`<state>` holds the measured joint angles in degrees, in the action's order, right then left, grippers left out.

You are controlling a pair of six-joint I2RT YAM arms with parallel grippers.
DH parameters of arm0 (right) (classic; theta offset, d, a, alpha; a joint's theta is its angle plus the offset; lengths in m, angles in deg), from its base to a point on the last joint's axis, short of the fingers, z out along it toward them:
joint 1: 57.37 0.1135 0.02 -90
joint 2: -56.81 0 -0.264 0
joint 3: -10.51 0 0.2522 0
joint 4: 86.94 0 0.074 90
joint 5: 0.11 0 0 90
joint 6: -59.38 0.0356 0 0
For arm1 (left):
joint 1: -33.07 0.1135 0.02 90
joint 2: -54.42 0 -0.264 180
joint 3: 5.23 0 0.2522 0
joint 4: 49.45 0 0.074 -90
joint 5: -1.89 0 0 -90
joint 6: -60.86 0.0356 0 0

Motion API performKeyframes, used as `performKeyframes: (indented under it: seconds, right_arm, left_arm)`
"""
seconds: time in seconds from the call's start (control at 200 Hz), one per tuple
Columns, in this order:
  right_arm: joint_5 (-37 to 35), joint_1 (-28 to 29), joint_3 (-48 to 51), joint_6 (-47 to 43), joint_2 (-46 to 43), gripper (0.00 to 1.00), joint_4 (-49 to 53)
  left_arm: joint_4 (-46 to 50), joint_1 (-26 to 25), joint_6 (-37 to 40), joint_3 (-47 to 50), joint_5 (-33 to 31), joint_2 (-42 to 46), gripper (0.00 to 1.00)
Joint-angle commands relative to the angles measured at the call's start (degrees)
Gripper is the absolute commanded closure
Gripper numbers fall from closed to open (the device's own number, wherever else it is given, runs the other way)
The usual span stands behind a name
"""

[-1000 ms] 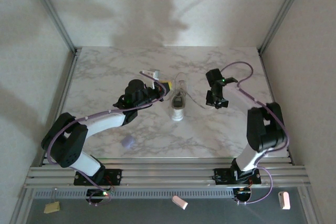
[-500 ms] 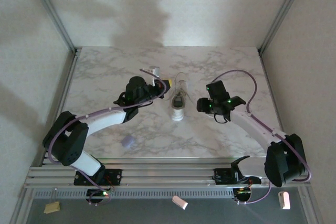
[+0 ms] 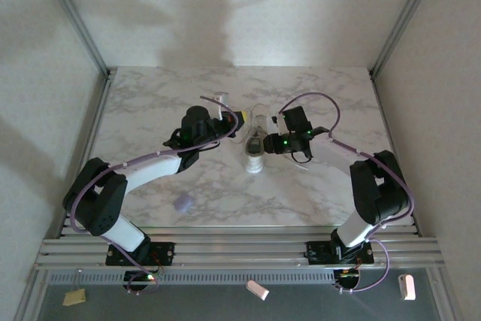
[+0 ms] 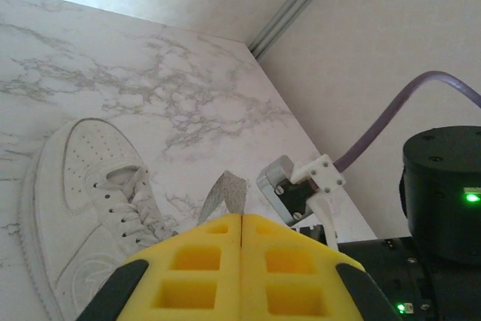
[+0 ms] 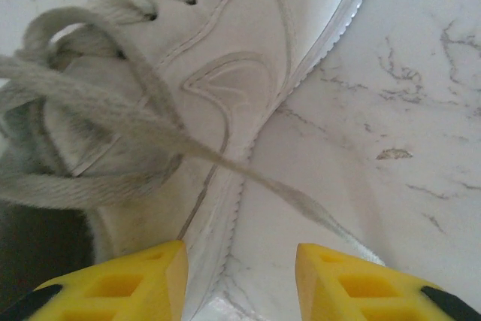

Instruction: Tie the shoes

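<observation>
The white sneaker (image 3: 255,148) lies mid-table, toe toward the back wall. My left gripper (image 3: 237,122) hovers just left of its toe, shut on a loop of white lace (image 4: 225,193) that rises out from between the yellow pads (image 4: 188,261). In the left wrist view the sneaker (image 4: 83,186) lies at lower left. My right gripper (image 3: 273,143) is at the shoe's right side, open. In its wrist view the right gripper (image 5: 240,261) straddles the sole edge of the sneaker (image 5: 240,50), and a loose lace trails across the marble beyond the fingertips and out of sight behind the right finger.
A small lavender blob (image 3: 181,202) lies on the marble near the left front. Metal frame posts (image 3: 83,28) and white walls bound the table on three sides. The aluminium rail (image 3: 240,249) with the arm bases runs along the near edge.
My right arm has swung in from the right side of the table to the shoe's right side and its jaws have opened. The left gripper has stayed shut on the lace.
</observation>
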<state>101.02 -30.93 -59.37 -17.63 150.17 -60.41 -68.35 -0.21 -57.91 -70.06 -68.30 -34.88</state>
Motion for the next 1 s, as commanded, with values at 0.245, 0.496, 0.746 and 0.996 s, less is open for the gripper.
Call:
performKeyframes:
  seconds: [0.245, 0.496, 0.746, 0.996]
  right_arm:
    - [-7.75, -3.3, -6.78, 3.3, 6.31, 0.65, -0.36]
    - [-3.72, -3.76, -9.54, 3.79, 6.29, 0.63, 2.72]
    - [1.87, -3.71, -3.73, 7.27, -2.91, 0.5, 2.08]
    - [8.28, -3.67, -1.69, 18.77, -4.74, 0.6, 0.14]
  left_arm:
    - [0.74, 0.37, -0.73, -1.58, 0.01, -0.38, 1.0]
    - [2.33, 0.33, -0.33, -2.1, -0.12, -0.57, 1.0]
    - [3.24, 1.0, -1.31, -3.48, -1.01, -1.97, 1.0]
    - [4.19, 1.72, -1.81, -6.32, -0.76, -4.26, 1.0]
